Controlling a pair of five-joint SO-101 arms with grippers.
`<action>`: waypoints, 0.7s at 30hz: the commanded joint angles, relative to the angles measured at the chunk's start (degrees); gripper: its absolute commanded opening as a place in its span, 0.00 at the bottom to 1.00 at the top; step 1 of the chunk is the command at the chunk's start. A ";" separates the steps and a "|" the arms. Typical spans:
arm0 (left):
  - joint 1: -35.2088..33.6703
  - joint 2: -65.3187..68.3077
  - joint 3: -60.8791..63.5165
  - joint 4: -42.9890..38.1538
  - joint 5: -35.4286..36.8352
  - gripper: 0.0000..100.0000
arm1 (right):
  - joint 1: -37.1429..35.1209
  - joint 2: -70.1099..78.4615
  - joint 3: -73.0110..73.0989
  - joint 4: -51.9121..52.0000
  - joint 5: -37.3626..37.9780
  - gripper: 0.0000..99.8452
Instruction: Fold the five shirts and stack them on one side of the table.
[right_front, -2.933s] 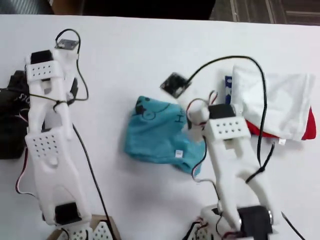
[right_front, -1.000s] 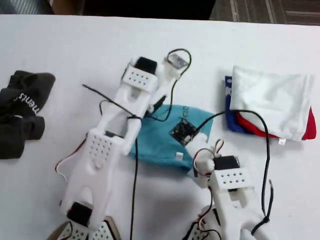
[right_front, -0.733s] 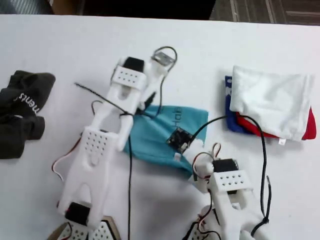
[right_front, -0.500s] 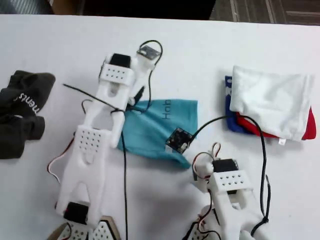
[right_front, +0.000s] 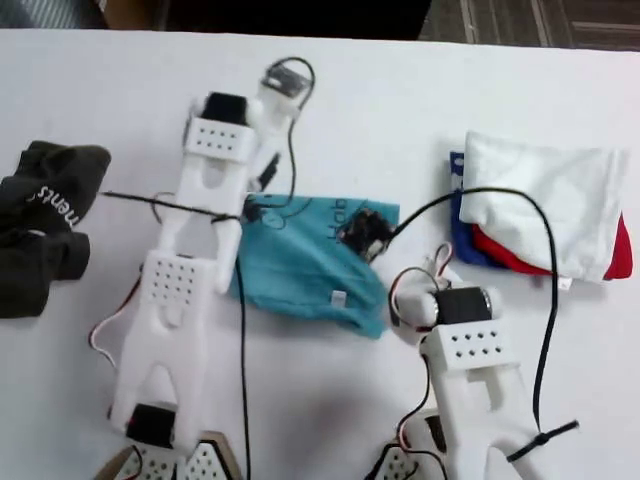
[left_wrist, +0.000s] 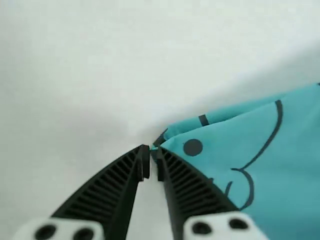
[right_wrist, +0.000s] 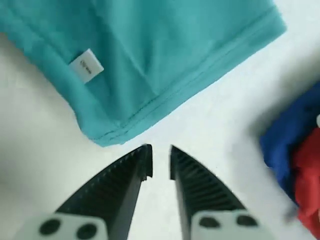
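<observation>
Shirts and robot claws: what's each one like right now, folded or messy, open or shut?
Teal shirt: folded, flat, one corner pinched.
Left gripper: shut on the teal shirt's corner.
Right gripper: slightly open, empty, beside the teal shirt's hem.
White shirt: folded, topmost of three.
Red shirt: folded, under the white shirt.
Blue shirt: folded, under the white shirt.
Black shirt: crumpled, unfolded.

- The black shirt (right_front: 45, 225) runs off the high view's left edge.
- The blue shirt (right_front: 460, 232) and red shirt (right_front: 497, 251) lie mostly hidden beneath the white shirt (right_front: 540, 200).
- The left arm (right_front: 175, 290) covers one side of the teal shirt (right_front: 305, 270).
</observation>
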 joint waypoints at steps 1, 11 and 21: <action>-3.08 -8.00 -2.42 1.05 0.35 0.22 | -1.27 -1.19 -3.25 -2.95 -8.79 0.29; -10.99 -14.33 -2.33 1.14 0.35 0.20 | -3.03 19.47 -15.47 -6.64 -29.98 0.40; -12.57 -14.51 -2.24 1.14 0.26 0.20 | -3.12 44.44 -35.43 7.52 -38.15 0.44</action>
